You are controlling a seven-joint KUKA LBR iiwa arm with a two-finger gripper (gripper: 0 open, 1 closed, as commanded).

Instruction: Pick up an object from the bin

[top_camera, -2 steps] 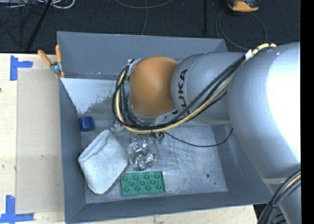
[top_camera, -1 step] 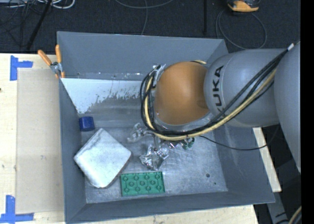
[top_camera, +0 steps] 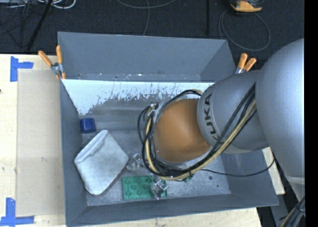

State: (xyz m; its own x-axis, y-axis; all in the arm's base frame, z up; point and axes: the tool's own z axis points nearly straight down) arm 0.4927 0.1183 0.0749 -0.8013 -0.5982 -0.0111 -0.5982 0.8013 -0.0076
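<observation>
Our arm [top_camera: 233, 121] hangs over the right end of one green studded plate [top_camera: 135, 188] by the near wall [top_camera: 149, 214]. Its jaws show past the orange cover [top_camera: 179, 131], so we can tell they are open. One white pad [top_camera: 101, 168] lies left, with one blue block [top_camera: 87, 124] beyond.

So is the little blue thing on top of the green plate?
No, the small blue block lies apart from the green plate, beyond the white pad.

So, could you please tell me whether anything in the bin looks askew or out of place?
Nothing looks spilled or damaged. The white pad lies skewed to the bin's walls, but these are loose things; the green studded plate and small blue block lie flat.
</observation>
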